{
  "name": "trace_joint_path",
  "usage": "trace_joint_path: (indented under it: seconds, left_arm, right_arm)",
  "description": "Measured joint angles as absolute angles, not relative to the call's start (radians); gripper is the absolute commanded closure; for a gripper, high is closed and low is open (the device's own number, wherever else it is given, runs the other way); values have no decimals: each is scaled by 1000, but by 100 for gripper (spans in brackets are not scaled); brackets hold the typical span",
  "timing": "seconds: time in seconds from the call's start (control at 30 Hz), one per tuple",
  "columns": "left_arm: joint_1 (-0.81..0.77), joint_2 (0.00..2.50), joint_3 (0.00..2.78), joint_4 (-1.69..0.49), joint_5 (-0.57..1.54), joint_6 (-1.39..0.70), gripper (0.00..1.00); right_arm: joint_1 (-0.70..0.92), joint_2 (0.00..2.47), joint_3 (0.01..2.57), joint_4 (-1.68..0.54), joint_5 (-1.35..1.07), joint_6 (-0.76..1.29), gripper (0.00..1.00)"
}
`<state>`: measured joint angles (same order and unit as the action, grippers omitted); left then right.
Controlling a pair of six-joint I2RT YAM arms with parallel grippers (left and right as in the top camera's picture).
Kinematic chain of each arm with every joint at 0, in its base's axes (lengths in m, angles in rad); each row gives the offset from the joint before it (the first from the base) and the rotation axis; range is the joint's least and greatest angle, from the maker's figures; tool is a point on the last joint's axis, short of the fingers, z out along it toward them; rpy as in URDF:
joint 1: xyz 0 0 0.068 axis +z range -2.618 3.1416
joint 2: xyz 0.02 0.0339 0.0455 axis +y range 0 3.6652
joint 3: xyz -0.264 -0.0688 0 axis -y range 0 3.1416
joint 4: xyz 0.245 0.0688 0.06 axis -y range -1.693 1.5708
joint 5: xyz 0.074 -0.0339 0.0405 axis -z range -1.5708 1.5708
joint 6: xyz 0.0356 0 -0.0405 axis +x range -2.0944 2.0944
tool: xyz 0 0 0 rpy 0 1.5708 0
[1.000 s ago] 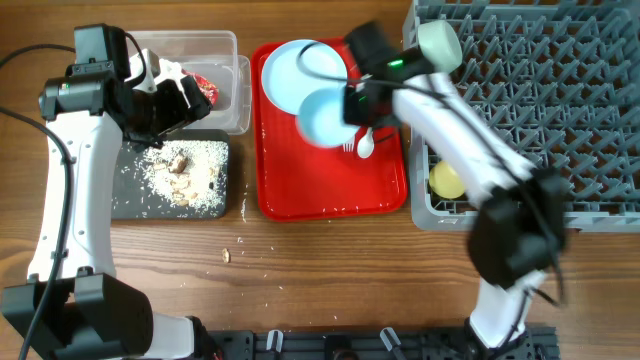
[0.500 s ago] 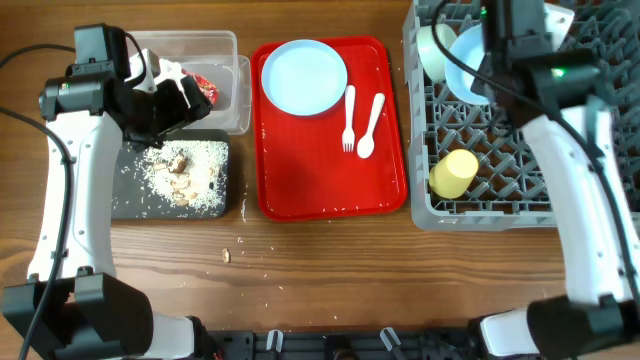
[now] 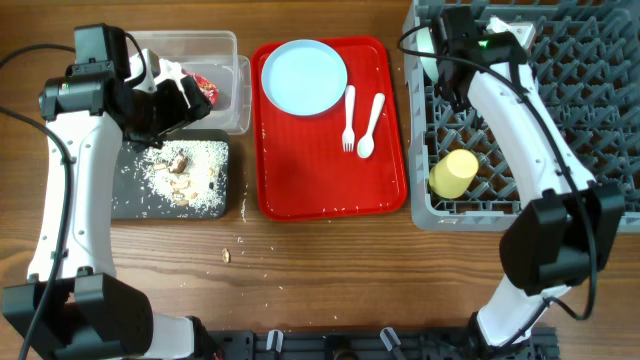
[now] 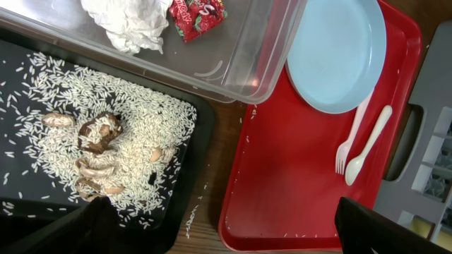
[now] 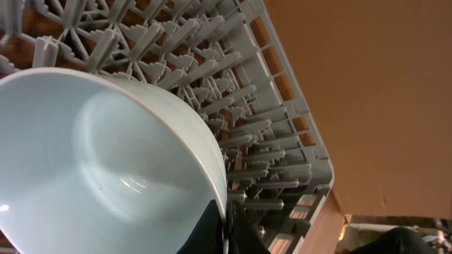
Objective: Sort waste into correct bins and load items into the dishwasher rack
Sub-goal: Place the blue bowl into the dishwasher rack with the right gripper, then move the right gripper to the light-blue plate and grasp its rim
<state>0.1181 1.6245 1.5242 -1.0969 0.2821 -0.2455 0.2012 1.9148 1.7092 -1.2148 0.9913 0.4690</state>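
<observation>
My right claw (image 5: 222, 227) is pinched shut on the rim of a bowl (image 5: 92, 176), holding it tilted over the pegs in the far left corner of the rack (image 3: 590, 110). The cup (image 3: 452, 172) sits in the rack's near left corner. My left claw (image 4: 220, 212) hangs wide open, gripping nothing, above the black tray (image 4: 187, 166) of rice and scraps (image 4: 99, 137), beside the tub (image 4: 261, 49) that holds the tissue (image 4: 127, 21) and wrapper (image 4: 198, 13). The plate (image 3: 304, 77), fork (image 3: 348, 118) and spoon (image 3: 370, 125) lie on the red tray (image 3: 320, 180).
</observation>
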Motion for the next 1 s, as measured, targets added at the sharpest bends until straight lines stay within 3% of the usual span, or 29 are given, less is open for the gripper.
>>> trace_joint_path:
  seconds: [0.63,1.0]
  left_arm:
    - [118,1625,1524,-1097,282,-245,0]
    - [118,1625,1524,-1097,282,-245,0]
  right_arm:
    - [340,1997,1710,-1230,1050,405,96]
    - [353,1998,1710,-1261,881,398,87]
